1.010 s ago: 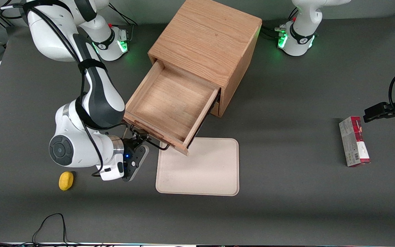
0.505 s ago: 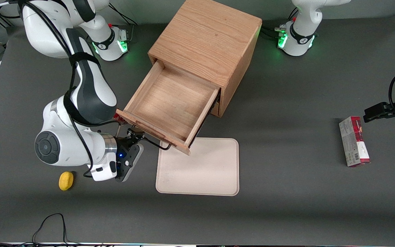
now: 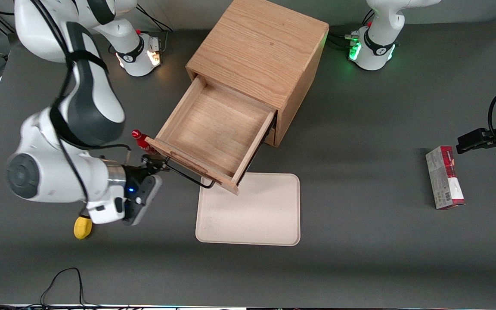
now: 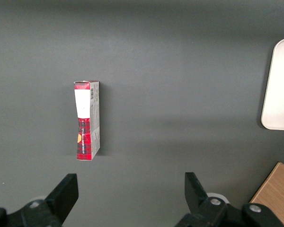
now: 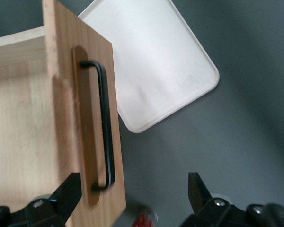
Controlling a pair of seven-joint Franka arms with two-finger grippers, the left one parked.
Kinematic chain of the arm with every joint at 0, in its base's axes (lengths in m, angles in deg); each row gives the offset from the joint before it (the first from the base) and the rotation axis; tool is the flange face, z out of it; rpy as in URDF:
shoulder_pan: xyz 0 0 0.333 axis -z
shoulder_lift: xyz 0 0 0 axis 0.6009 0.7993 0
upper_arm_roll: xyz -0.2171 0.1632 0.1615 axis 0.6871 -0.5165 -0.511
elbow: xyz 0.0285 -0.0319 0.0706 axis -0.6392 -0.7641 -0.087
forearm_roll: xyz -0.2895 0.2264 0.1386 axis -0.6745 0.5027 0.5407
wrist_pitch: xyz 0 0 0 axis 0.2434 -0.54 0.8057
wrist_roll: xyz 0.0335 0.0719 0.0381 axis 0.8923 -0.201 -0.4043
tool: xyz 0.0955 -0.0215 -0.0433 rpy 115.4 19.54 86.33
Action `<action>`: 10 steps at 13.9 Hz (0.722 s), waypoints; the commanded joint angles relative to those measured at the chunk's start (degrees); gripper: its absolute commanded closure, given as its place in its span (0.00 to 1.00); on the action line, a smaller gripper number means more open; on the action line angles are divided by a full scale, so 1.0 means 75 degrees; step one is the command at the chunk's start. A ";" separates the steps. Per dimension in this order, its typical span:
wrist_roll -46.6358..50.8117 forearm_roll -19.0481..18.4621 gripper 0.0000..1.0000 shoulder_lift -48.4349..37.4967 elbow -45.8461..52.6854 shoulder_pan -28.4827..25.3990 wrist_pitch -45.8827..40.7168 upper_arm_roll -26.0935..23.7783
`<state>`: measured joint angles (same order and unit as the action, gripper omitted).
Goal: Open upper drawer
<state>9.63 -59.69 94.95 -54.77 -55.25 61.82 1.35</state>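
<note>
Dark grey tabletop (image 3: pixel 360 241) runs under everything I see; the oak cabinet (image 3: pixel 261 47) stands far from the front camera, and its upper drawer (image 3: pixel 213 129) is pulled well out, its front overhanging the far edge of the cream tray (image 3: pixel 250 211); my gripper (image 3: pixel 155 162) sits by the working-arm end of the black bar handle (image 5: pixel 104 127), fingers (image 5: pixel 68 191) spread apart, gripping nothing; a red-capped bottle (image 3: pixel 141 140) stands beside the drawer's corner; a yellow object (image 3: pixel 82 227) lies nearer the camera; a red carton (image 3: pixel 444 177) lies toward the parked arm's end.
</note>
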 commanded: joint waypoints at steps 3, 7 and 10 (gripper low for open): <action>0.0698 -0.0739 0.00 -0.2526 -0.2631 -0.0054 -0.0098 0.0557; 0.2466 -0.1491 0.00 -0.4133 -0.4355 -0.0054 -0.0110 0.0907; 0.4105 -0.1655 0.01 -0.4921 -0.5226 -0.0054 -0.0098 0.1236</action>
<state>31.75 -70.18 63.52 -87.23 -54.89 59.43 9.56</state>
